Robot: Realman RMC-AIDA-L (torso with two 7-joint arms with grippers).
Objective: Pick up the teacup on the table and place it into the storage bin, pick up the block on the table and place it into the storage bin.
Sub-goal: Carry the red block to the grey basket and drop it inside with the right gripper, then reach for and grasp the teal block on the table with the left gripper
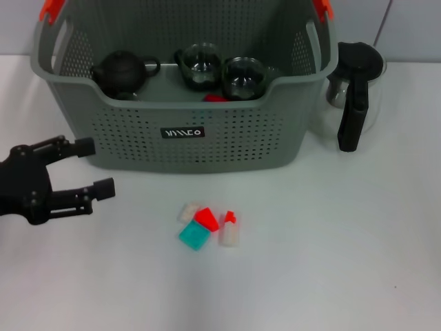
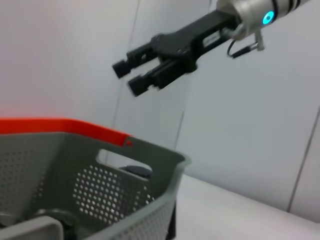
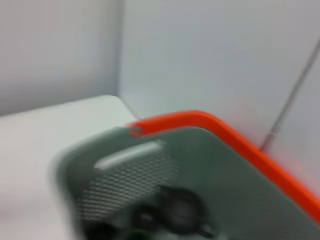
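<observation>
4 small blocks (image 1: 207, 225) lie clustered on the white table (image 1: 344, 262) just in front of the storage bin (image 1: 186, 141): teal, red, and 2 pale ones. Inside the bin I see 2 glass teacups (image 1: 220, 71) and a black teapot (image 1: 122, 71). My left gripper (image 1: 88, 167) hovers well above the table beside the bin's front corner, fingers apart and empty. The right gripper (image 2: 134, 76) hangs high, seemingly open. Those blocks look light, rigid plastic; I'd pinch 1 across its flat sides.
</observation>
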